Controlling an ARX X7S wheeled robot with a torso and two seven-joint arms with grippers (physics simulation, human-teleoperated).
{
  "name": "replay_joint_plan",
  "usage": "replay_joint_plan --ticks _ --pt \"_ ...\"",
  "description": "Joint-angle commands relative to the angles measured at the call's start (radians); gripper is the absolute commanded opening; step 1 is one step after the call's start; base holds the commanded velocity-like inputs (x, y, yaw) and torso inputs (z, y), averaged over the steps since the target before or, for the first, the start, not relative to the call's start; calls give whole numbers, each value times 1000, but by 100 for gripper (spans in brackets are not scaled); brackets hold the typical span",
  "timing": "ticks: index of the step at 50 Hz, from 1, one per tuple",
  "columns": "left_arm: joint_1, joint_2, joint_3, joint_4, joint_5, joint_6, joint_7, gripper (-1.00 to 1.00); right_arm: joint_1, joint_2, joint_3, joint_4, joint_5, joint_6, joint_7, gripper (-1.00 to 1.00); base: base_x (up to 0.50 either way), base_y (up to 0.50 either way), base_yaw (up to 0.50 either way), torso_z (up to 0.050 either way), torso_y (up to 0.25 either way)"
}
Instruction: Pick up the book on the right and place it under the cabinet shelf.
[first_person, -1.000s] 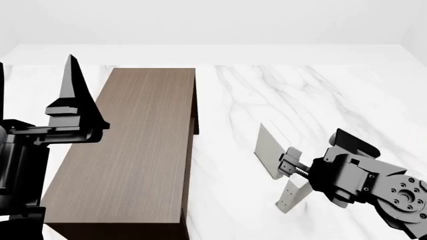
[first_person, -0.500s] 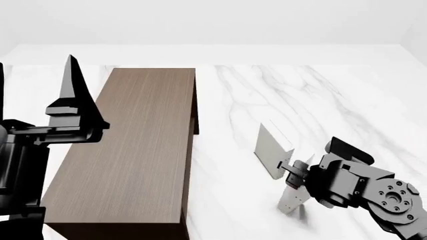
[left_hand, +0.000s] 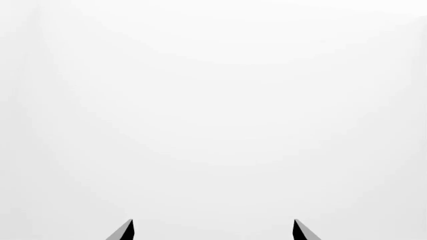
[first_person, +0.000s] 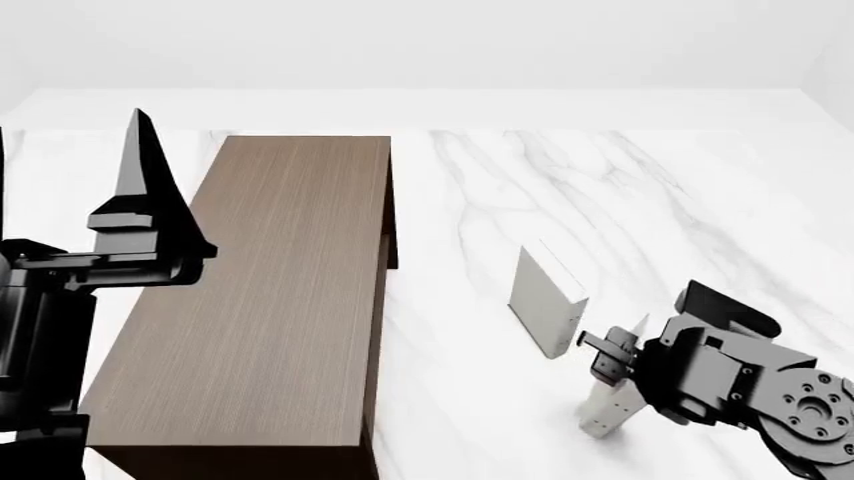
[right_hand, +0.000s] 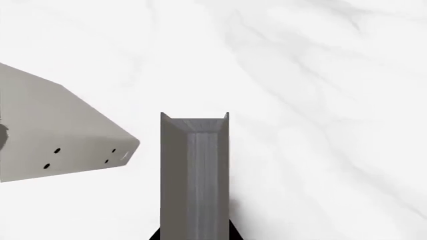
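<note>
The book (first_person: 607, 412) on the right is thin and pale, tilted a little, low over the white marble table (first_person: 601, 180). My right gripper (first_person: 618, 362) is shut on it. In the right wrist view the book (right_hand: 195, 170) runs straight out from between the black jaws of the right gripper (right_hand: 195, 236). The cabinet shelf (first_person: 280, 290) is a long dark brown wood-grain box at the left. My left gripper (first_person: 139, 150) is raised beside it, pointing up. The left wrist view shows the left gripper (left_hand: 213, 231) open on blank white.
A thicker greyish-white book (first_person: 545, 298) stands just left of and beyond the held one. In the right wrist view this thicker book (right_hand: 60, 135) shows a few small dark dots. The right arm's black body (first_person: 747, 385) fills the lower right corner.
My right gripper has moved right and toward me with the thin book, drawing away from the thicker book. The left arm and the cabinet have not moved.
</note>
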Motion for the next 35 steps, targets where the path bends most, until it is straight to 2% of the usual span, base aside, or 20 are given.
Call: replay_joint_plan --ticks 1,9,19,35 --pt "0 -5 3 2 -4 3 -8 100 24 69 26 -88 -37 5 55 -100 0 0 0 0 0" --pt "1 -9 4 1 -5 6 -12 100 4 161 80 -252 3 -5 42 -100 0 0 0 0 2" --pt "3 -14 10 5 -4 8 -20 100 -137 253 146 -425 53 -80 -69 -100 0 0 0 0 0" --pt "5 -23 14 3 -9 15 -26 100 -296 374 204 -629 77 -169 -148 -100 0 0 0 0 1"
